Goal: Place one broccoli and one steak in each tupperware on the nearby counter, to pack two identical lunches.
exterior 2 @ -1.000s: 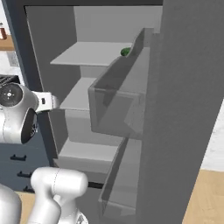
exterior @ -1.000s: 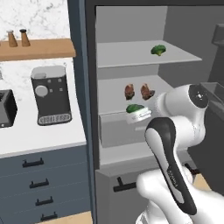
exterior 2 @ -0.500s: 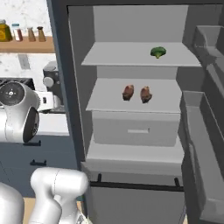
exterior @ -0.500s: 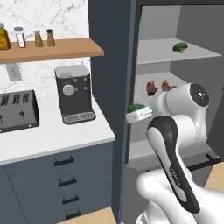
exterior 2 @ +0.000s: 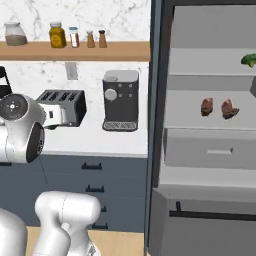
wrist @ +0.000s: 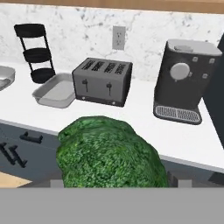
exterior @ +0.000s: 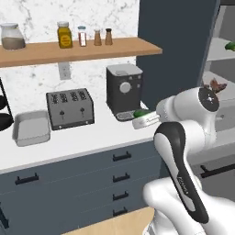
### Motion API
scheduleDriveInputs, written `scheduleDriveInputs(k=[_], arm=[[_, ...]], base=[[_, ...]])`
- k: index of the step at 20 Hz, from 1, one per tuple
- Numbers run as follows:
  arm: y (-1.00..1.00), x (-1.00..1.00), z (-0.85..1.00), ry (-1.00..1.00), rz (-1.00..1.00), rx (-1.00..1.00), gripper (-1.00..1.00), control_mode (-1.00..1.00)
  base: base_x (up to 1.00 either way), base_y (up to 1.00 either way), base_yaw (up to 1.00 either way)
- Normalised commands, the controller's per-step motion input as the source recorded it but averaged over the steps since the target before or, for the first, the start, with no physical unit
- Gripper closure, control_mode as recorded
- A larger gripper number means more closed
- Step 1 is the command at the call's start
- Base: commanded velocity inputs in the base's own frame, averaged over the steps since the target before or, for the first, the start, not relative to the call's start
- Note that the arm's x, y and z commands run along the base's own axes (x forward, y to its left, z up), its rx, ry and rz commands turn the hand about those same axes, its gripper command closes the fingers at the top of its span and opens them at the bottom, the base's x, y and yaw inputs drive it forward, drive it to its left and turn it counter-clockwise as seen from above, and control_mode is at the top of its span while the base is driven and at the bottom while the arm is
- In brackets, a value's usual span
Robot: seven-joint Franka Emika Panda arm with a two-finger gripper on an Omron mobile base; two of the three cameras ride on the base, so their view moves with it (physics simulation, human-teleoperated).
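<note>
My gripper (exterior: 146,118) is shut on a green broccoli (exterior: 140,113) and holds it over the right part of the white counter (exterior: 92,137), in front of the coffee machine. In the hand view the broccoli (wrist: 109,151) sits close and large and hides the fingertips. The small rectangular tupperware (exterior: 31,127) lies on the counter left of the toaster, also seen from the hand (wrist: 56,91). An edge of the larger tupperware (wrist: 4,76) shows at the far left. Two steaks (exterior 2: 207,106) (exterior 2: 229,108) and a second broccoli (exterior 2: 248,60) lie on the fridge shelves.
A toaster (exterior: 69,108) and a black coffee machine (exterior: 124,89) stand at the back of the counter. A black three-tier rack (wrist: 37,52) stands behind the tray. A wooden shelf (exterior: 78,48) with jars hangs above. The open fridge (exterior 2: 210,150) is on the right.
The base has swung left, so both base views have shifted from the fridge to the counter. The broccoli has stayed in my gripper throughout.
</note>
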Motion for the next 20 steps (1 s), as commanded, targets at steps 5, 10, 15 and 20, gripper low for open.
scheduleDriveInputs(k=[5,10,15,20], arm=[[0.0,0.0,0.0,0.0,0.0,0.0,1.0,1.0],[0.0,0.0,0.0,0.0,0.0,0.0,1.0,1.0],[0.0,0.0,0.0,0.0,0.0,0.0,1.0,1.0],[0.0,0.0,0.0,0.0,0.0,0.0,1.0,1.0]], base=[[0.0,1.0,0.0],[0.0,1.0,0.0],[0.22,0.96,-0.01],[0.27,0.63,-0.01]])
